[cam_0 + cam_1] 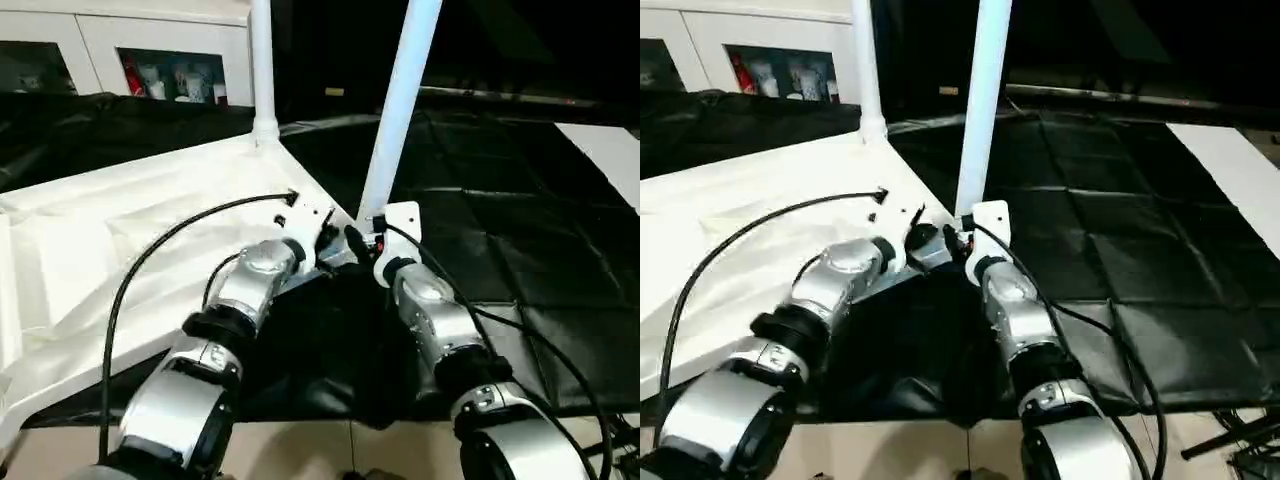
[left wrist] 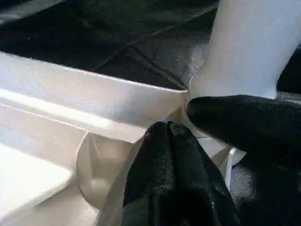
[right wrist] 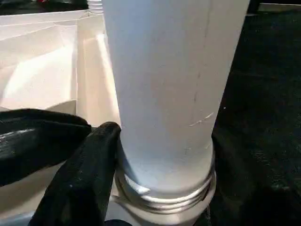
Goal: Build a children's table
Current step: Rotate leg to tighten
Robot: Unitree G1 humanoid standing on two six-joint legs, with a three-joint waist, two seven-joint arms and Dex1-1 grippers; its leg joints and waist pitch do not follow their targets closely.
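The white table top [image 1: 120, 240] lies underside up on a black mat. One white leg [image 1: 262, 70] stands in its far corner socket. A second leg [image 1: 400, 100] stands slightly tilted at the near right corner, its threaded end [image 3: 164, 193] sitting in the socket. My right gripper [image 1: 368, 238] is opening around the base of this leg, with one finger [image 3: 84, 174] pressed to its side. My left gripper [image 1: 320, 235] is shut on the table top's rim [image 2: 117, 99] right beside that corner; its fingers [image 2: 174, 179] straddle the wall.
A white glass-door cabinet [image 1: 130, 50] stands at the back left. The black padded mat [image 1: 520, 200] spreads to the right, with a white panel [image 1: 610, 150] at its far right edge. A black cable [image 1: 150, 260] loops over the table top from my left arm.
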